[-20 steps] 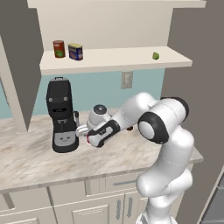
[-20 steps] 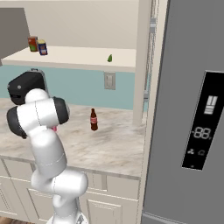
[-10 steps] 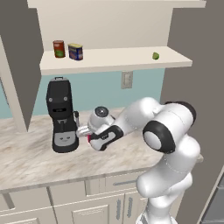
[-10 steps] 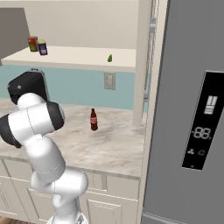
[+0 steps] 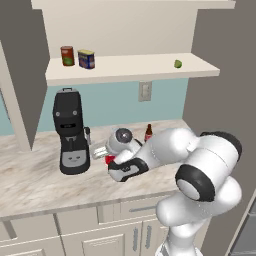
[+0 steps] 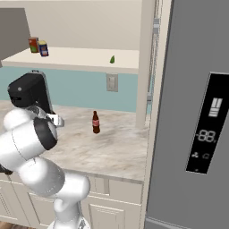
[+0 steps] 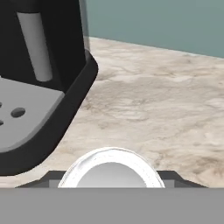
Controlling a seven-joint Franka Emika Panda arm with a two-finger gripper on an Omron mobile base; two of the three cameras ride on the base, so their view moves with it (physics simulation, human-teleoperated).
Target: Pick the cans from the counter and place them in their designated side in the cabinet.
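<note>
Beside the glossy black coffee machine (image 5: 70, 132), the pincer (image 5: 106, 157) grips the cylindrical red can (image 5: 110, 159).

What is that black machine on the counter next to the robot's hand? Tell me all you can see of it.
The black coffee machine stands upright on the beige stone counter, below the left end of the cabinet shelf. It has a rounded dark top, a black front panel and a grey drip base with small holes, seen close in the hand view. It looks like glossy plastic. The gripper is just to its right; whether they touch is unclear.
</note>
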